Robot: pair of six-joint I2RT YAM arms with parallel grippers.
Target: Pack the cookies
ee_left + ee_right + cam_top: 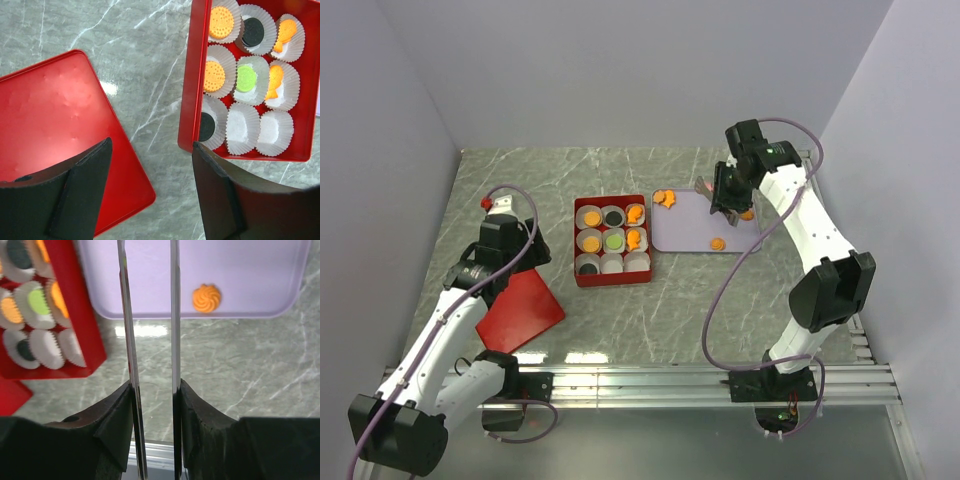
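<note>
Setting: robotics laboratory, enclosed test cell.

Evidence:
- Plain pale walls (620, 70) on three sides, bare and unfurnished, closing the bench in like a booth.
- Grey marble-pattern tabletop (670, 310) serving as the work surface.
- Aluminium rail (650, 382) along the near edge, carrying the bolted bases.
- Two white-and-black jointed machines, left arm (440, 340) and right arm (810, 230), trailing exposed purple cables (706, 335).
- Staged props only: red box (610, 281) of paper cups (638, 260), some holding cookies (614, 241); lavender tray (685, 235); red lid (520, 310) lying flat.
</note>
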